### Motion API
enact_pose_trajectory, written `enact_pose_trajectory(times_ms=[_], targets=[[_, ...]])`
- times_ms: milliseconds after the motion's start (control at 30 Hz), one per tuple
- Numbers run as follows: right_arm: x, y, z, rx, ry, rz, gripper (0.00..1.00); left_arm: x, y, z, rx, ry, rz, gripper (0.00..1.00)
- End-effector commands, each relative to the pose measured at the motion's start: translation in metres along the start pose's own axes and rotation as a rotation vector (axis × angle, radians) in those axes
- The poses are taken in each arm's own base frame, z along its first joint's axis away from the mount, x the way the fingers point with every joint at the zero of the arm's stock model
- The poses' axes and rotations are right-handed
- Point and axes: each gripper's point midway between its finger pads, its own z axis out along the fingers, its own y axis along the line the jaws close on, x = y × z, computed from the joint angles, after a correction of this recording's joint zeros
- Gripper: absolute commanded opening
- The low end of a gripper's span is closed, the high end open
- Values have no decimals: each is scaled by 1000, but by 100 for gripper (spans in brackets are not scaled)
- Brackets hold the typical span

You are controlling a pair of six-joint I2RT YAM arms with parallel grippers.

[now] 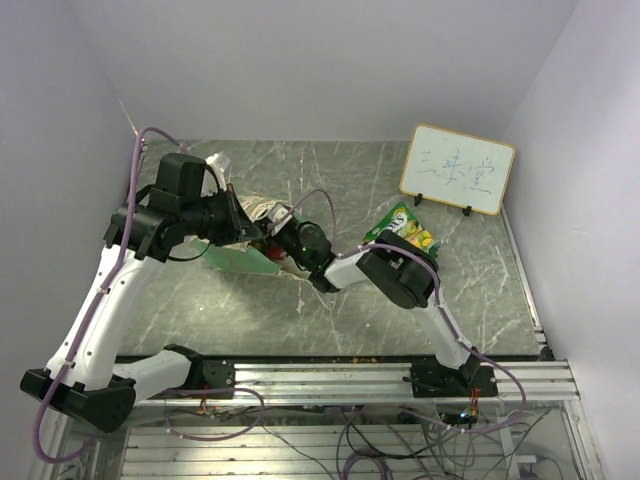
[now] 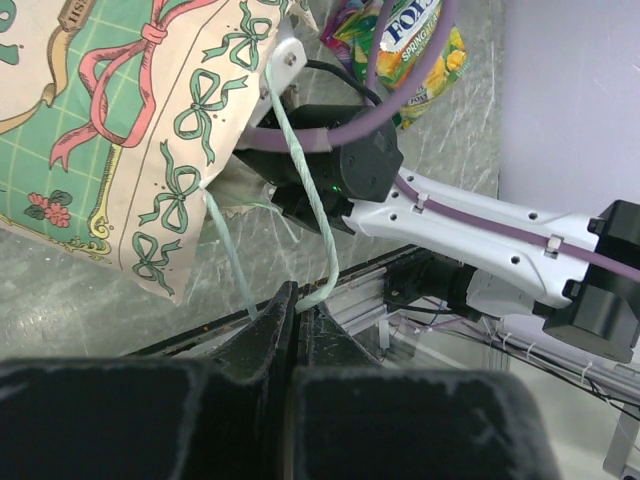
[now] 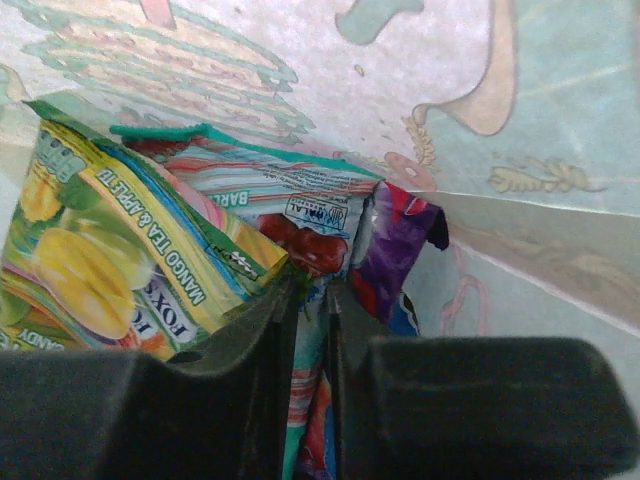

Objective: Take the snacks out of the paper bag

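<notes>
Matt paper bag (image 2: 120,140) with twisted string handle (image 2: 312,200); snacks (image 3: 110,260) glossy plastic; table (image 1: 470,290) smooth, marbled.

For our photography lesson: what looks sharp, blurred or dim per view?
Top external: even, soft light. Left wrist: left claw blurred, bow print sharp on mint-green paper bag. Right wrist: dim; right claw blurred, lettering readable on glossy green-yellow candy packet.

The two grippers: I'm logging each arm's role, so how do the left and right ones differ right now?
The left gripper is outside the paper bag, shut on its string handle; the right gripper is inside the bag. The left gripper pinches thin string, while the right gripper closes on a pink-red packet beside a green-yellow packet. Both have jaws nearly together.
</notes>
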Motion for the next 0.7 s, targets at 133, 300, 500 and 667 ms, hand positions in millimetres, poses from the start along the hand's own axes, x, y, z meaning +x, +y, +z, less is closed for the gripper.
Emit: enact_pose_trajectory(times_ms=[133, 300, 500, 667], targets=[[9, 13, 4, -94, 10, 37, 0, -3, -4, -10, -8, -9, -2, 7], [-30, 22, -18, -169, -19, 26, 0, -8, 4, -6, -55, -22, -4, 7], [-59, 17, -65, -183, -1, 13, 0, -12, 15, 0, -105, -50, -19, 7], [-61, 8, -92, -160, 25, 4, 0, -13, 22, 1, -137, -59, -33, 7]])
